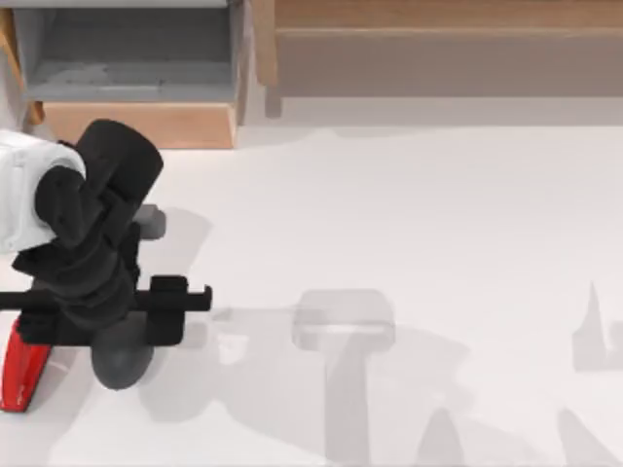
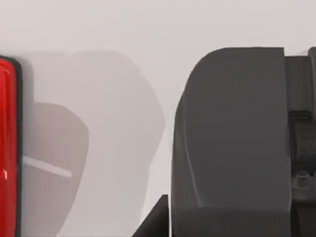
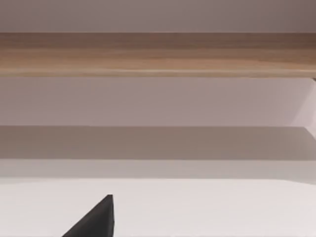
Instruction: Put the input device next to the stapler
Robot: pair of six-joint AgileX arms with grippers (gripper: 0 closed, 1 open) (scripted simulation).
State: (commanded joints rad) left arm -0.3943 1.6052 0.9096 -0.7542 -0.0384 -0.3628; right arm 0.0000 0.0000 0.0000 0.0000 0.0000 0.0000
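Note:
The input device [image 1: 122, 358], a smooth dark grey lump, sits at the table's front left, directly under my left gripper [image 1: 122, 331]. The left wrist view shows the input device [image 2: 232, 138] close up, with a black finger [image 2: 154, 222] against one side and dark gripper parts against the other, so the gripper looks shut on it. Just to its left lies the red stapler [image 1: 21, 368], with a narrow strip of table between them; its red edge [image 2: 7, 148] also appears in the left wrist view. A black part of my right gripper [image 3: 98, 221] hangs over bare table.
A grey-and-wood cabinet [image 1: 136, 122] stands at the back left, and a long wooden ledge [image 1: 438, 19] runs along the back right; the right wrist view faces that ledge [image 3: 158, 52]. The white tabletop [image 1: 409, 214] stretches open to the right of my left arm.

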